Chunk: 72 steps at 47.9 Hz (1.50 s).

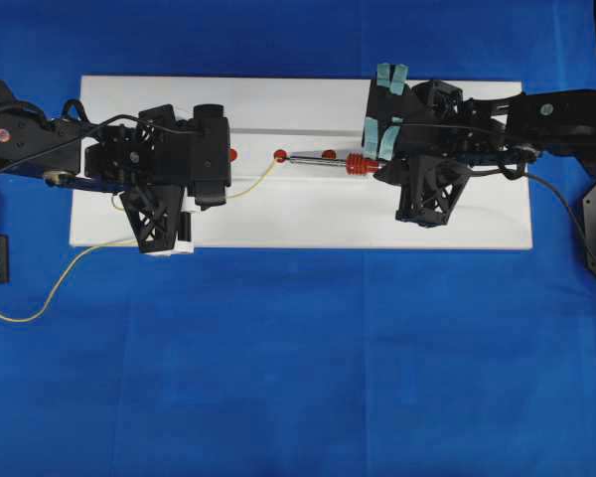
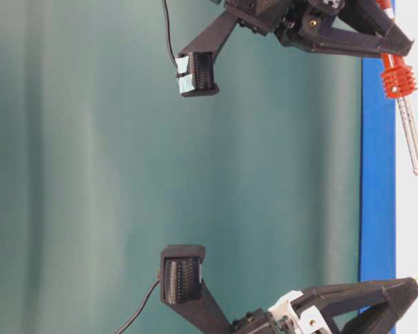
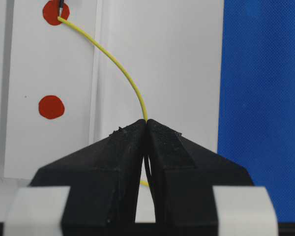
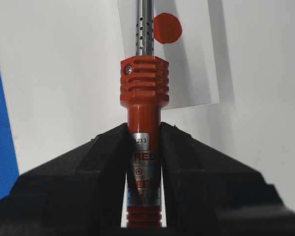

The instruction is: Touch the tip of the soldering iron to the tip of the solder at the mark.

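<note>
Soldering iron (image 1: pixel 340 163): slanting down to white board (image 1: pixel 298 224), tip at middle red mark (image 1: pixel 280 155), orange body clamped in right gripper (image 4: pixel 145 142). Solder (image 3: pixel 119 69): thin yellow wire, pinched in left gripper (image 3: pixel 146 123), free end on the same mark, apparently touching the iron tip. Two further red marks flanking it. Blue cloth (image 1: pixel 298 378) beneath board.

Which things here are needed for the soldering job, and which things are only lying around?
Needed:
- soldering iron, in the right gripper
- solder, in the left gripper
- red mark where the tips meet

Only around:
- other red marks
- white board
- blue cloth
</note>
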Available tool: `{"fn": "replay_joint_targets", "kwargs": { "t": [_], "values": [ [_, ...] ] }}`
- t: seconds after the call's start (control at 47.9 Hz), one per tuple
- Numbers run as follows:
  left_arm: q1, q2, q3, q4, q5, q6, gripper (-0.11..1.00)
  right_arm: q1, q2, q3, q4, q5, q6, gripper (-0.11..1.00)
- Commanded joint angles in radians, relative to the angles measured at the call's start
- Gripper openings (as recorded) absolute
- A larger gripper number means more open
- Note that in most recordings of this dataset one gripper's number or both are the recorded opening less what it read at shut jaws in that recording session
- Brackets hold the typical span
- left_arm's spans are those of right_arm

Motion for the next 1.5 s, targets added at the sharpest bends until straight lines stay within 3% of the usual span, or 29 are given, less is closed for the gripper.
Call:
{"fn": "replay_joint_targets", "kwargs": {
  "t": [0.0, 0.878, 1.483],
  "values": [
    [-0.002, -0.009, -0.021, 0.003, -0.003, 0.002, 0.02, -0.002, -0.009, -0.023, -0.002, -0.003, -0.002, 0.06],
    [0.002, -0.015, -0.021, 0.003, -0.003, 0.005, 0.02, -0.002, -0.009, -0.023, -0.002, -0.003, -0.002, 0.06],
    [0.018, -0.284, 0.106, 0.003, 0.026, -0.008, 0.02, -0.002, -0.009, -0.023, -0.002, -0.005, -0.003, 0.06]
  ]
}}
